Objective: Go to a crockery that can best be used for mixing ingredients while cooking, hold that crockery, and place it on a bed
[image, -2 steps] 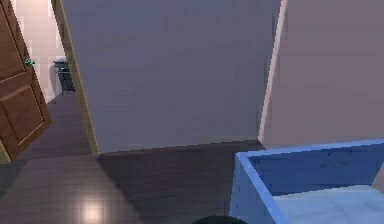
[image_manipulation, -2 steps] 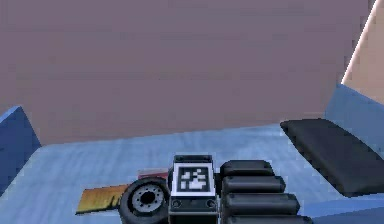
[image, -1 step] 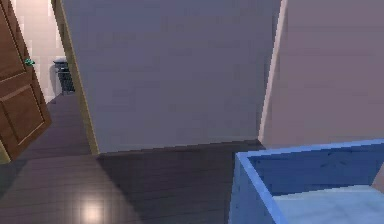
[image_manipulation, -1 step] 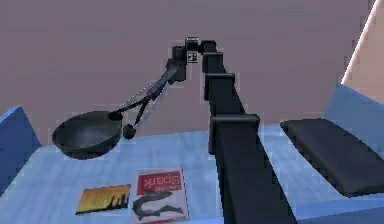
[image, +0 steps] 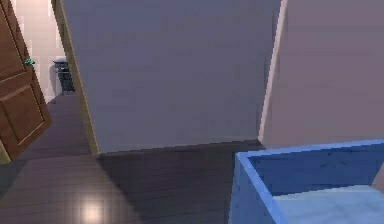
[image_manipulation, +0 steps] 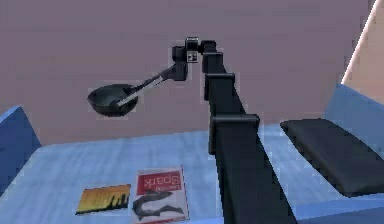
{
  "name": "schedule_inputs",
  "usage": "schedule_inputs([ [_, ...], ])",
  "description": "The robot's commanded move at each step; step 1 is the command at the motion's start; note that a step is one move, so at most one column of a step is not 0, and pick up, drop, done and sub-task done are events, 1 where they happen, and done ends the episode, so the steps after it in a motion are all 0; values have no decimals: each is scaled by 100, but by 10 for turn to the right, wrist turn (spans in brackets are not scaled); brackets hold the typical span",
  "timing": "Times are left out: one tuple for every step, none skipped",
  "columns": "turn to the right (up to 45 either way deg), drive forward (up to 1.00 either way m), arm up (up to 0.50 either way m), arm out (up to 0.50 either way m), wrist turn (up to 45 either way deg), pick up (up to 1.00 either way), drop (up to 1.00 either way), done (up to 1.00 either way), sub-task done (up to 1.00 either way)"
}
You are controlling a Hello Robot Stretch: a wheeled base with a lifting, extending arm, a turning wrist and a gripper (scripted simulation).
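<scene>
Surface: bed (image_manipulation: 90,160) with a pale blue sheet, flat, blue frame rising at both sides of the arm side view.
Room: plain greyish wall (image: 170,70) ahead, dark glossy floor (image: 150,185), brown panelled door (image: 18,95) standing ajar at the forward view's left (a small dark bin-like thing (image: 64,75) sits beyond the doorway, too small to tell what).
Bed corner: blue bed frame (image: 300,165) pokes in at the forward view's lower right.
Pan look: pan (image_manipulation: 113,100) is dark, nearly black, round and shallow, with a lighter glint inside.
Pan position: up in the air above the sheet, clear of it, wall behind, toward the arm side view's left.
Gripper: gripper (image_manipulation: 130,94) holds the pan by the end of its long thin handle; how the fingers are set cannot be told.
Arm: arm (image_manipulation: 235,135), dark square bar, stretched out over the bed.
On the sheet: red-and-white magazine (image_manipulation: 160,193) and orange-covered book (image_manipulation: 104,199) lie flat, just beside each other; dark pillow (image_manipulation: 335,150) at the right.
Counts: pan 1, bed 1, printed items 2, pillow 1, door 1.
</scene>
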Motion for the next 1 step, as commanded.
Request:
schedule_inputs([
  [0, 0, 0, 0, 450, 0, 0, 0, 0],
])
